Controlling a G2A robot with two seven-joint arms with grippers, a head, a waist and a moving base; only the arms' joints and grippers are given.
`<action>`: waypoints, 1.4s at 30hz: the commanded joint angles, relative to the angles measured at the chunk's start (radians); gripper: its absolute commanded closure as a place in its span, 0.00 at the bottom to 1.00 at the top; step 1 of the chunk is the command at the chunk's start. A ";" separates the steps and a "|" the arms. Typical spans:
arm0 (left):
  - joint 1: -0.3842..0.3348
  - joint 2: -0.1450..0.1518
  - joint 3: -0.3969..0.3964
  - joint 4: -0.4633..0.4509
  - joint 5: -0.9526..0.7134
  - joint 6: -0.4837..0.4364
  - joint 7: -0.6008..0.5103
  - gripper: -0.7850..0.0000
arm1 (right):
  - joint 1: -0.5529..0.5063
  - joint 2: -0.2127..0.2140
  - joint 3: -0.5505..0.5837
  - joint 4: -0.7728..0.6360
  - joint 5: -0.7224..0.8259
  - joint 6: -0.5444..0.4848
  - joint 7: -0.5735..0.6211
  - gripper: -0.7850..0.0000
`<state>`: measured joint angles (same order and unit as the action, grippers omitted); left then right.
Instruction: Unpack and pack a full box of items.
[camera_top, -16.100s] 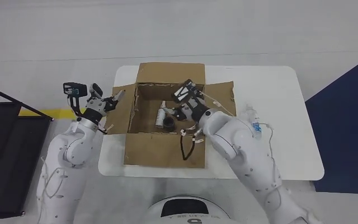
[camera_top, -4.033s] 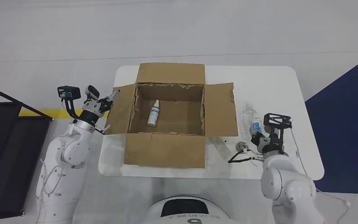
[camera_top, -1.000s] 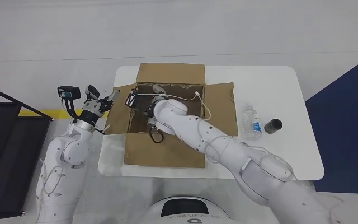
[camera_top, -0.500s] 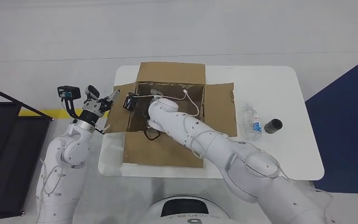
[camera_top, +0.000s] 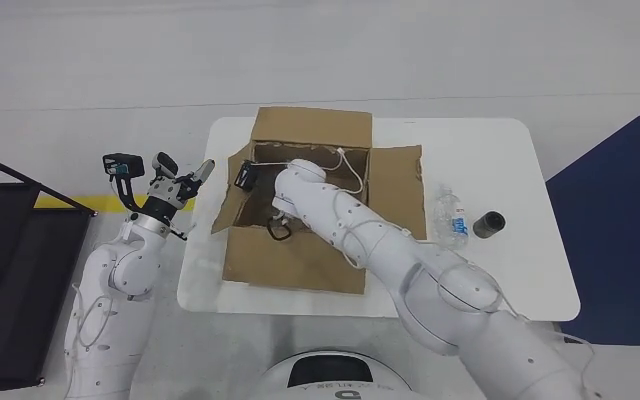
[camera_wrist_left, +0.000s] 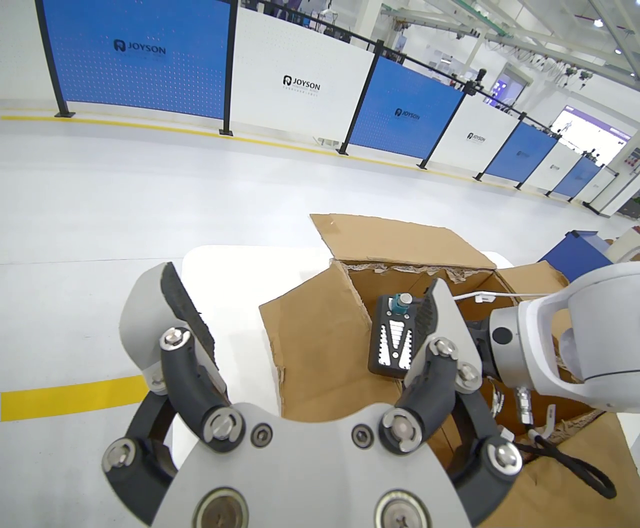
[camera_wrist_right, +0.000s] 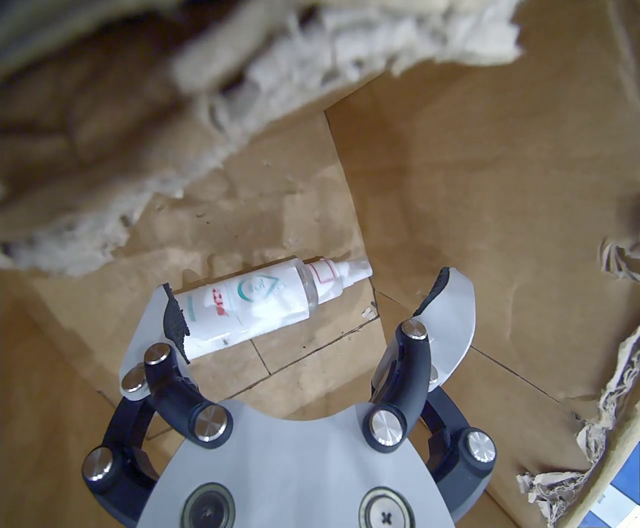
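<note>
— What was counted on the worktop (camera_top: 500, 150)?
— One cardboard box (camera_top: 310, 125), one clear bottle (camera_top: 451, 218) and one black cylinder (camera_top: 489, 224) were counted.
— And inside the box?
— One white spray bottle (camera_wrist_right: 250, 305) was counted.

Site: factory-type hall, open floor | Floor (camera_wrist_left: 100, 165): pale, glossy; yellow line (camera_wrist_left: 60, 400) lower left | Partitions (camera_wrist_left: 135, 55): blue and white panels across upper frame | Roof trusses (camera_wrist_left: 500, 30): upper right | Table (camera_top: 500, 160): white
</note>
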<state>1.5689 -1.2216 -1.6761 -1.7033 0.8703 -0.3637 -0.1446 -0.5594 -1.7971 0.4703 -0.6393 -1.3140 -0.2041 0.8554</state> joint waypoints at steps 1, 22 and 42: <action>0.000 0.000 0.000 0.000 0.000 0.000 0.000 0.00 | -0.009 0.016 0.023 -0.044 -0.003 0.000 0.016 0.00; 0.000 0.000 0.000 0.000 0.000 0.000 0.000 0.00 | -0.558 0.281 0.481 -1.076 -0.314 -0.029 0.136 0.00; 0.000 0.000 0.000 0.000 0.000 0.000 0.000 0.00 | -0.496 0.266 0.589 -0.991 -0.103 0.175 0.495 0.00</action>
<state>1.5689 -1.2216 -1.6761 -1.7033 0.8703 -0.3637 -0.1446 -1.0559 -1.5319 1.0532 -1.6326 -1.4236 -0.0398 1.3198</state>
